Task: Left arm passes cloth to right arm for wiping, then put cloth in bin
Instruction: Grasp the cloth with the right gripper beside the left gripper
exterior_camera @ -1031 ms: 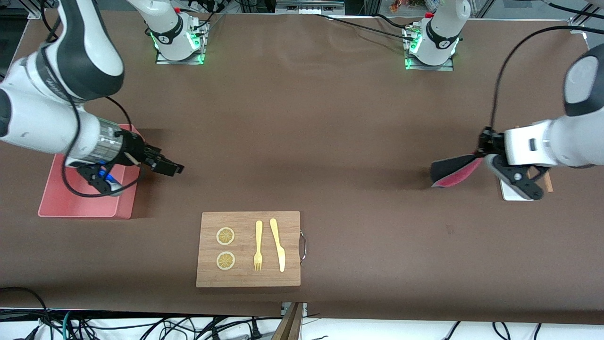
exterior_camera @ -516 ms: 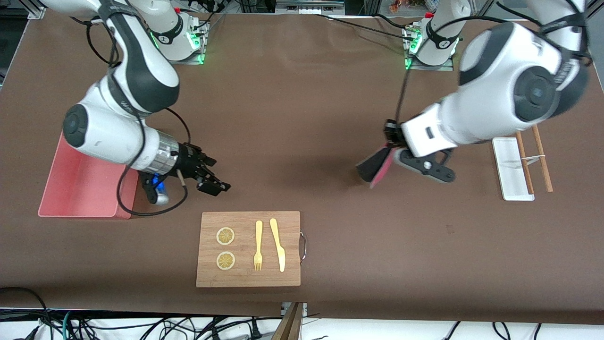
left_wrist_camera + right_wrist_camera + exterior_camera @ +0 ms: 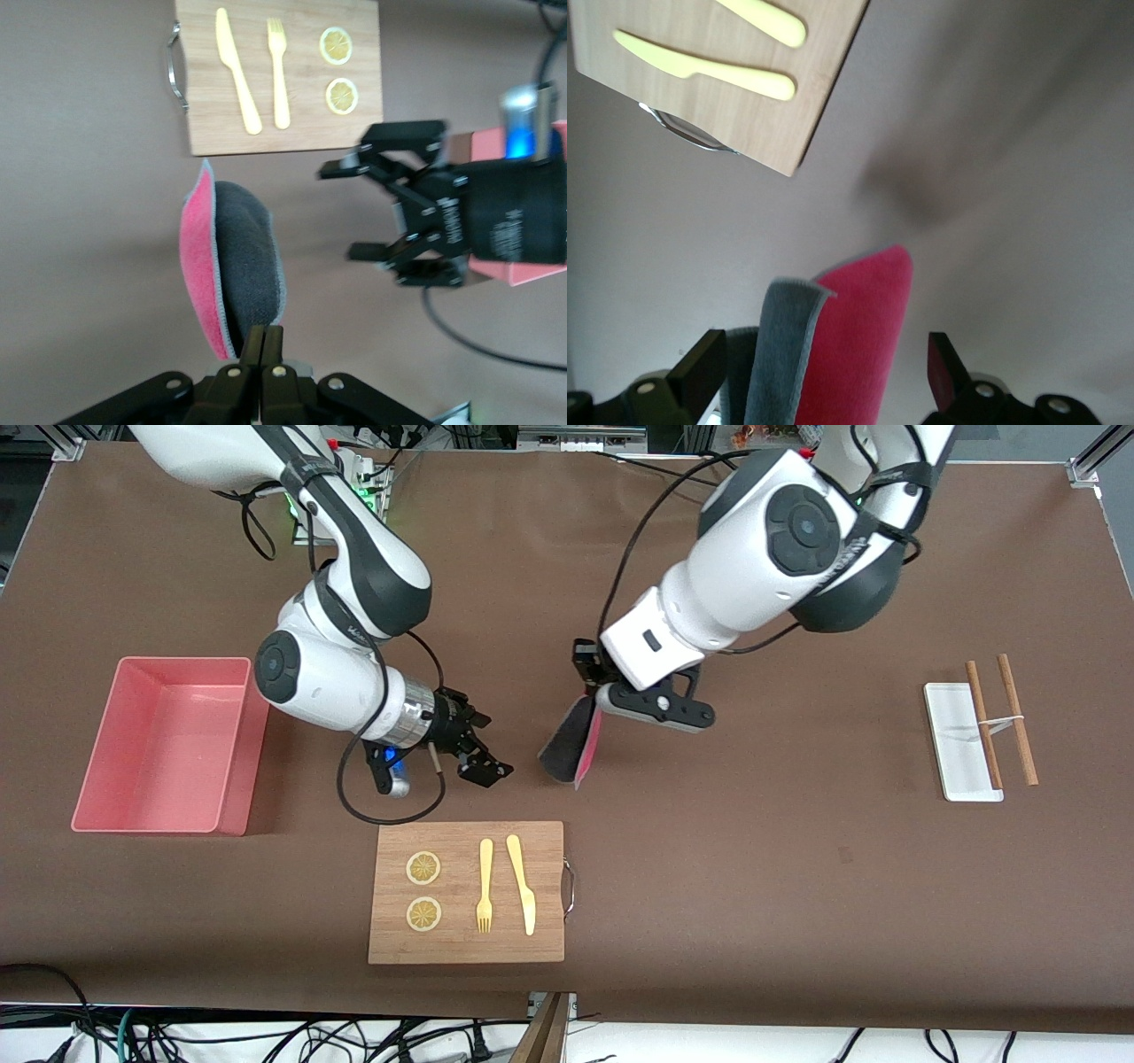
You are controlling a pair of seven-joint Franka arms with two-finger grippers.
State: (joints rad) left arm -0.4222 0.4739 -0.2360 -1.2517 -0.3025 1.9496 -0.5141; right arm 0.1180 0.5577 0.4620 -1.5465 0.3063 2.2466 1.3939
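Handover step: the left gripper (image 3: 586,691) pinches the cloth (image 3: 571,747), which hangs folded over bare table just above the cutting board (image 3: 467,892). The right gripper (image 3: 483,760) (fingers spread, empty) waits beside it and must close on the cloth.

cloth (image 3: 571,748): crimson-pink face, dark grey reverse, pale grey edge trim. bin (image 3: 97,797): solid pink. table (image 3: 797,886): plain brown cover. cutting board (image 3: 540,943): light wood grain, carrying a pale yellow fork (image 3: 485,886) and knife (image 3: 523,884), plus two yellow lemon slices (image 3: 423,868) with segment pattern. tray (image 3: 952,757): white. chopsticks (image 3: 1017,722): brown.
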